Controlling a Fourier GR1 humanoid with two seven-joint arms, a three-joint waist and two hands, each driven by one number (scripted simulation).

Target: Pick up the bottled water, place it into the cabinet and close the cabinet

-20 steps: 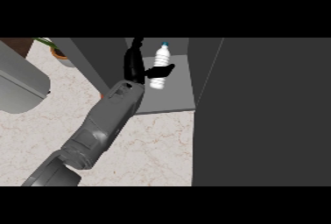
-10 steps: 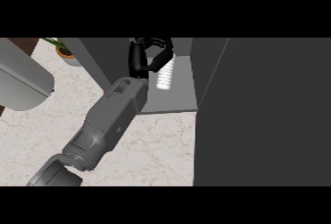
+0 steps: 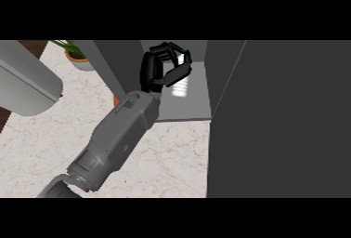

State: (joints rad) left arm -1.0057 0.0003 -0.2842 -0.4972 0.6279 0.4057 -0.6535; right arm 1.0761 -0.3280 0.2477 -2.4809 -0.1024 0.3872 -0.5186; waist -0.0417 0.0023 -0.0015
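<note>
The bottled water [image 3: 179, 87] is a clear ribbed bottle with a blue cap, standing tilted inside the open cabinet [image 3: 195, 109]. My left hand [image 3: 159, 69] reaches into the cabinet from the lower left. Its black fingers and thumb are curled in front of the bottle's upper half and hide much of it. The bottle's lower part shows below the fingers, just above the grey shelf floor. The right hand does not show.
A wide dark cabinet door [image 3: 288, 121] fills the right side. A potted plant [image 3: 77, 58] stands at the back left, beside a large grey rounded appliance [image 3: 27, 88]. A small orange object [image 3: 115, 100] peeks out by my forearm. The marble floor [image 3: 171, 158] lies below.
My left hand has curled further in front of the bottle in the cabinet. The fingers now cover more of the bottle than a second ago.
</note>
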